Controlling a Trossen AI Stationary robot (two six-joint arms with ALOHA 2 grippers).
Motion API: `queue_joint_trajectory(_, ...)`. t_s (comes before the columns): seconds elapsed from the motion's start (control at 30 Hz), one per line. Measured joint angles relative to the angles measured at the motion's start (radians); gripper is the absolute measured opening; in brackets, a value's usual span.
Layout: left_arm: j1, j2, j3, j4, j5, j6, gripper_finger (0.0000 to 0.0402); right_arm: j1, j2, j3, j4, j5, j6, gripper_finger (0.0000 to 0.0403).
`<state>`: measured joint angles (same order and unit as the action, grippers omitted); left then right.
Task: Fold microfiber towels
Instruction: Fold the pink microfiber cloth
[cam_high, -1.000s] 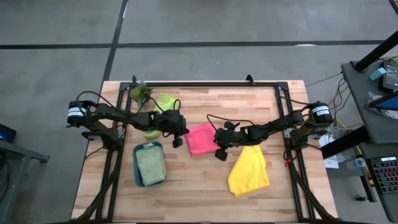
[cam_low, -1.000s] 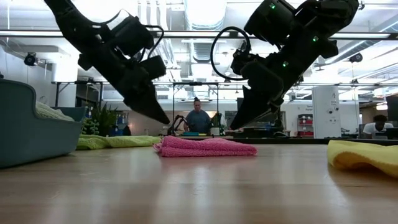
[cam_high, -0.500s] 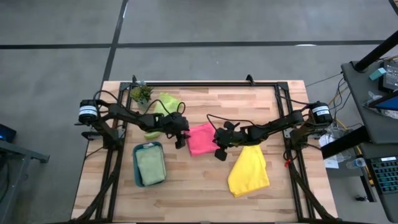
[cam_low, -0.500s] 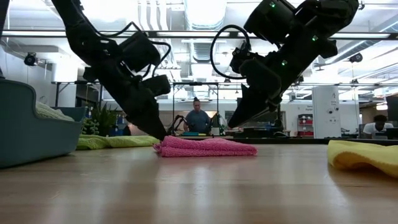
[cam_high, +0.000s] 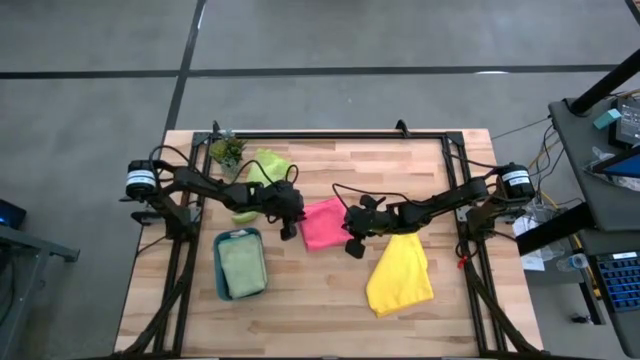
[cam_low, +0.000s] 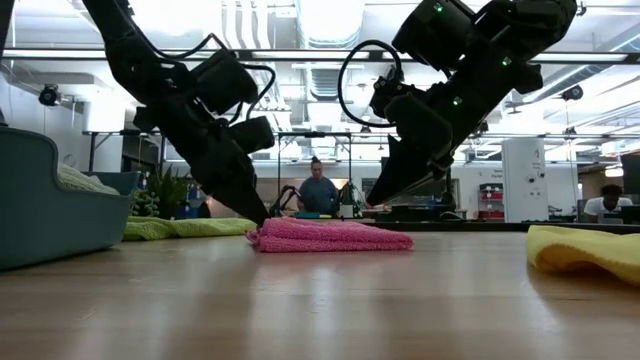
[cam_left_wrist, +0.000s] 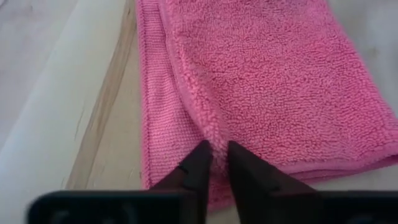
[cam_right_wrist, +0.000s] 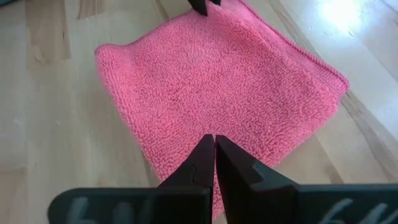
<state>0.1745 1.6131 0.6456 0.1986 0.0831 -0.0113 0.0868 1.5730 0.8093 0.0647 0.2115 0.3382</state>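
A folded pink microfiber towel (cam_high: 322, 222) lies mid-worktop, the left gripper (cam_left_wrist: 213, 163) pinching its left edge and the right gripper (cam_right_wrist: 214, 151) pressed together empty over its right side; a shallow pinch could slip and undo the fold.

No legible text, label, brand, number or sign anywhere in these views.
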Motion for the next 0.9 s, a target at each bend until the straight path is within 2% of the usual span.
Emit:
queue_joint_trajectory(0.1, 0.0, -0.002, 0.0, 0.001, 0.001, 0.001, 0.0007, 0.0, 0.0, 0.0, 0.0, 0.0, 0.001, 0.0009)
queue_joint_trajectory(0.37, 0.0, -0.127, 0.0, -0.053, -0.005, 0.019, 0.0001, 0.0, 0.0, 0.0, 0.0, 0.0, 0.002, 0.0009)
queue_joint_trajectory(0.5, 0.004, -0.194, 0.001, -0.137, -0.079, 0.021, 0.0001, 0.0, 0.0, 0.0, 0.0, 0.0, 0.002, 0.0009)
queue_joint_trajectory(0.9, 0.007, -0.165, 0.0, -0.356, -0.118, -0.038, 0.0001, -0.03, 0.0, 0.031, 0.027, 0.006, -0.032, 0.0009)
